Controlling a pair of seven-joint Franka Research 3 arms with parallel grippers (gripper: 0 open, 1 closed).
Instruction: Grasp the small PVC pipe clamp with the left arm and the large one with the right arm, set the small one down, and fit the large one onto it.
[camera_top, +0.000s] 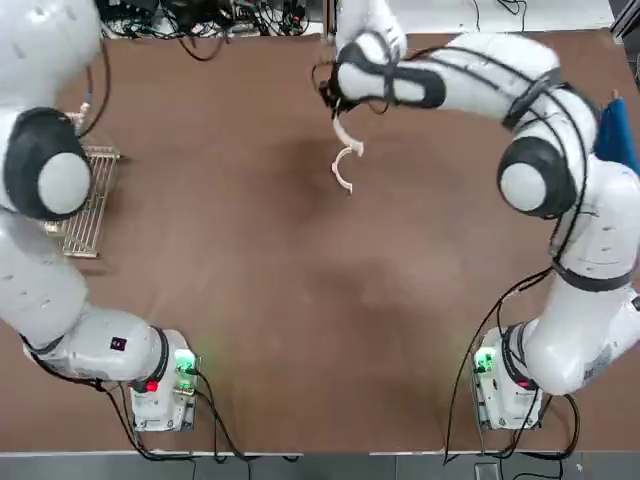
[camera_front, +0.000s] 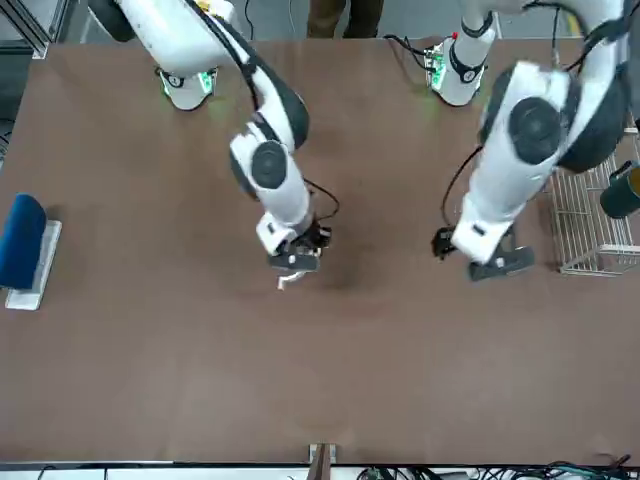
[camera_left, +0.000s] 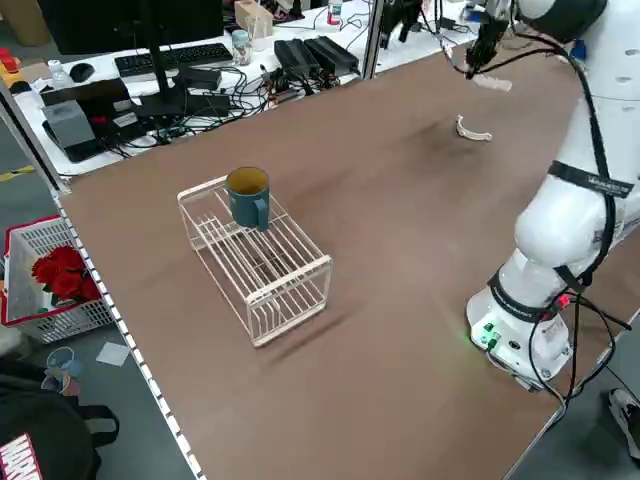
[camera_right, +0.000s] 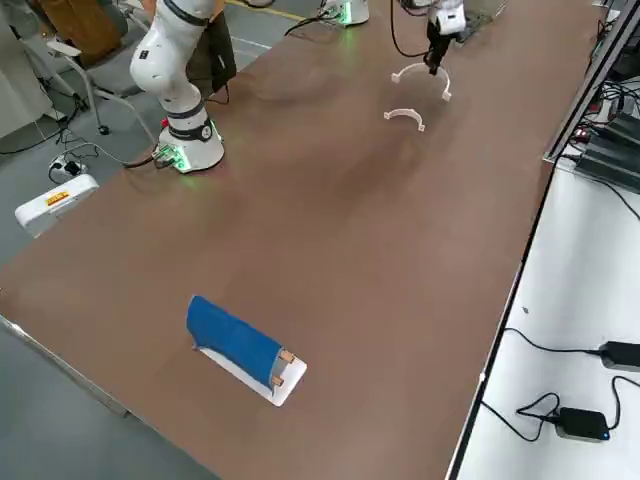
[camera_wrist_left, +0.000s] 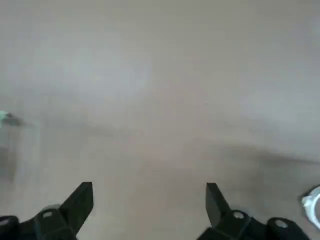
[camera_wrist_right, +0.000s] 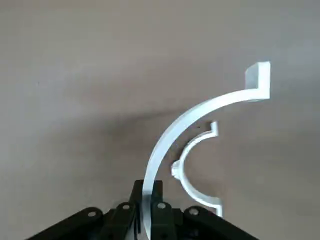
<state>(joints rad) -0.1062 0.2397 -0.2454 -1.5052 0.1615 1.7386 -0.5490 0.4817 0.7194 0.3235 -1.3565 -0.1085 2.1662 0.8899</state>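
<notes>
Small white plastic C-shaped clamp (camera_wrist_right: 181, 170) lies on the brown bench (camera_top: 250, 250), let go, ready to be mated. Larger white plastic half-ring clamp (camera_wrist_right: 187, 119) is pinched in the right arm's black two-finger tool (camera_wrist_right: 148, 192), gripped near one end, the other end free.

Key relation: small clamp sits just on the robot-base side of the right tool, long axis running roughly toward/away from the bases, open side to the robot's right. In the right wrist view it shows inside the large one's curve, both hollows facing roughly the same way. No visible seating; large one looks held above it. Next is likely a small shift toward the bases to line up the arcs, then down. Main risk: end tab catches and skids the loose part.

Right arm is nearer by far: reaching across the far part of the bench, wrist low. Left arm's black tool (camera_wrist_left: 150, 205) is released, fingers wide apart, holding nothing, well off to the robot's left beside the white wire rack (camera_top: 88, 215).
</notes>
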